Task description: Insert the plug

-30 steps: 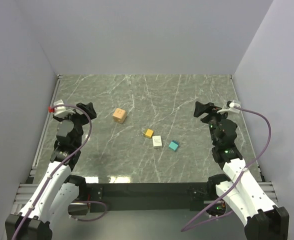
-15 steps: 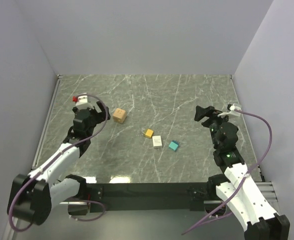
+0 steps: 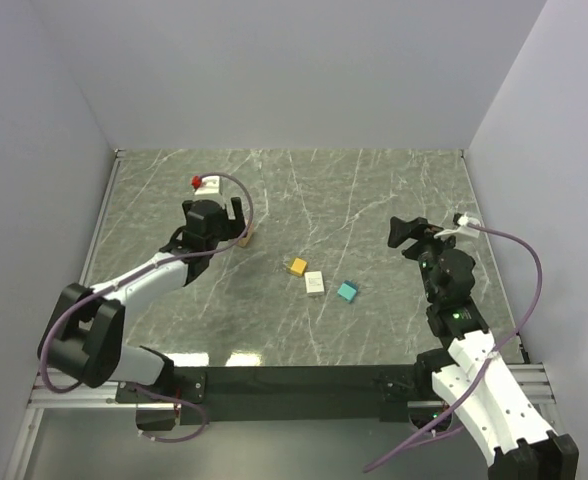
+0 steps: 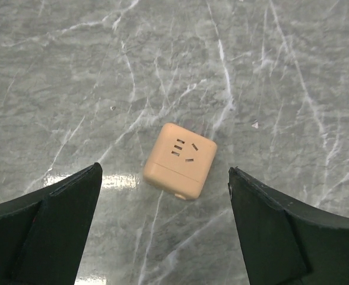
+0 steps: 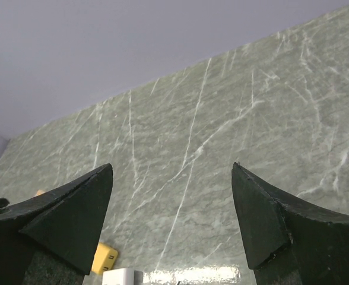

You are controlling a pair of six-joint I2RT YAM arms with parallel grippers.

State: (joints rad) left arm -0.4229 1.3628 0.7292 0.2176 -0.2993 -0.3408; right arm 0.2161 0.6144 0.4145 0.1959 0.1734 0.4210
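The beige socket cube (image 4: 180, 160) lies on the marble table with its slotted face up. In the top view the socket cube (image 3: 246, 238) is partly hidden by my left gripper (image 3: 219, 222), which hovers over it. In the left wrist view my left gripper (image 4: 164, 169) is open and empty, with the cube between its fingers and below them. A yellow plug (image 3: 297, 267), a white plug (image 3: 315, 283) and a teal plug (image 3: 347, 291) lie mid-table. My right gripper (image 3: 402, 234) is open and empty, raised to their right. In the right wrist view my right gripper (image 5: 171, 166) shows the yellow plug (image 5: 106, 258) and the white plug (image 5: 122, 277) at the bottom left.
Grey walls enclose the table (image 3: 374, 190) at the back and on both sides. A metal rail (image 3: 96, 250) runs along the left edge. A purple cable loops off each wrist.
My left arm has swung right and forward from the left edge until its gripper hovers over the socket cube. My right gripper has dipped slightly. The plugs and the cube have not moved.
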